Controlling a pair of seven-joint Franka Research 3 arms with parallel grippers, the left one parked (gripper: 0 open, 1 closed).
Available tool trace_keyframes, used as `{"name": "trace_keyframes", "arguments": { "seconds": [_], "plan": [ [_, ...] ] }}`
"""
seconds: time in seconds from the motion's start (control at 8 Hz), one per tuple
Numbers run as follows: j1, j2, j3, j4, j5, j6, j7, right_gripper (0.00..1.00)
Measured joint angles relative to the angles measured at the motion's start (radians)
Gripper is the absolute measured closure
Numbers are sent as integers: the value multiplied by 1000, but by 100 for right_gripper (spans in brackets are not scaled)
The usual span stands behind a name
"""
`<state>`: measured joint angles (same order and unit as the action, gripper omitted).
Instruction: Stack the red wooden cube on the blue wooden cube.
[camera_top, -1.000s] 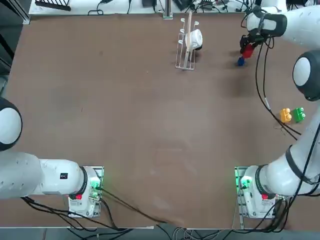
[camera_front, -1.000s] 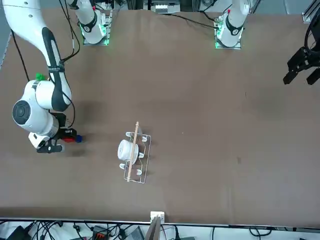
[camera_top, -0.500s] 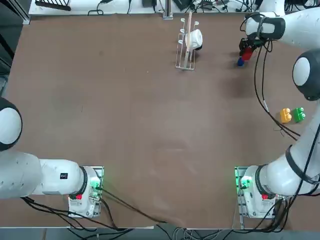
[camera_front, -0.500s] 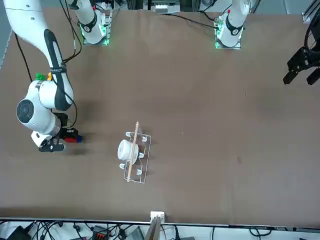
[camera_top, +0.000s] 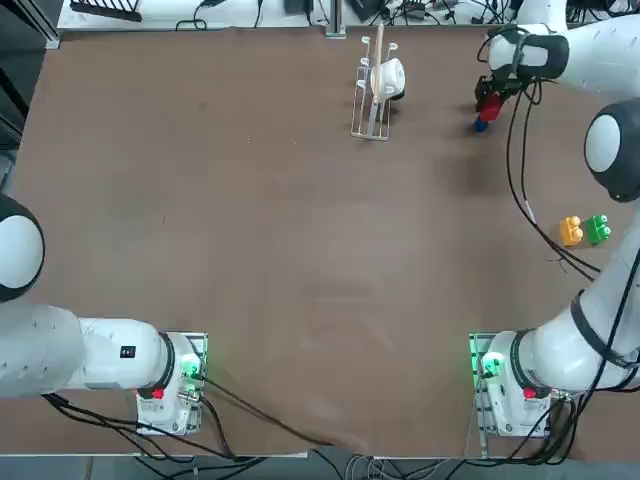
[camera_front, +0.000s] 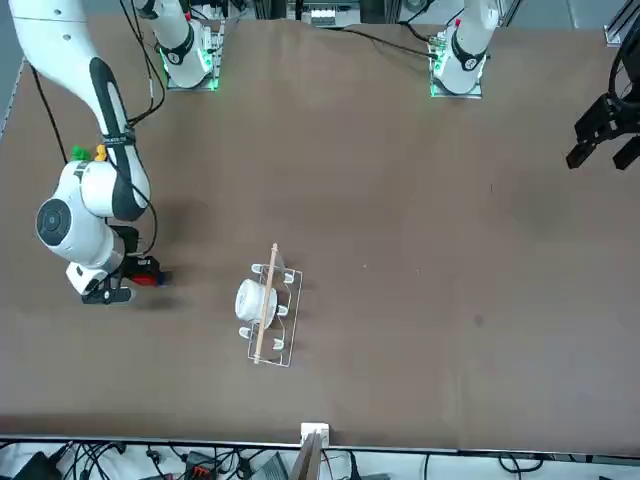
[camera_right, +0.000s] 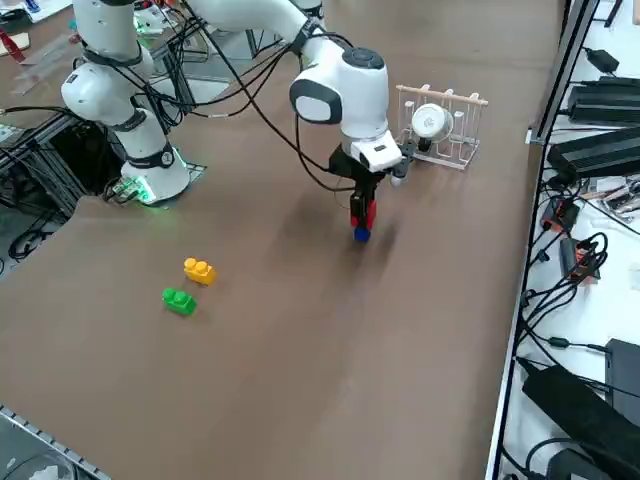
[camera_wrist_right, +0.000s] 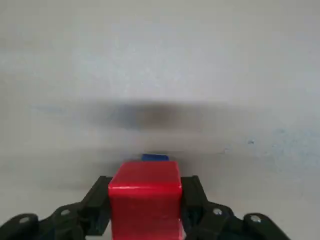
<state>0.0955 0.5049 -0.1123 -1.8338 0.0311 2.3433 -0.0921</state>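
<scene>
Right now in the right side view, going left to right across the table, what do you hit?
Small green studded block → small yellow studded block → right pincer shut on the red wooden cube above the blue wooden cube → clear rack holding a white cup.

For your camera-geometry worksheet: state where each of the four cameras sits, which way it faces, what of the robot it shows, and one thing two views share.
Top: overhead, looking down; both bases at the bottom.
Front: across the table, facing the robot; right gripper at left.
Right side: raised, looking diagonally; right arm over blue wooden cube.
Right wrist: on the arm; fingers clamp red wooden cube.
Shared: top and right side both show the dish rack.
</scene>
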Motion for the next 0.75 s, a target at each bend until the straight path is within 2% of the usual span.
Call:
{"name": "trace_keyframes", "arguments": {
  "seconds": [0.75],
  "plan": [
    [-1,0,0,0,1,0,0,30]
  ]
}}
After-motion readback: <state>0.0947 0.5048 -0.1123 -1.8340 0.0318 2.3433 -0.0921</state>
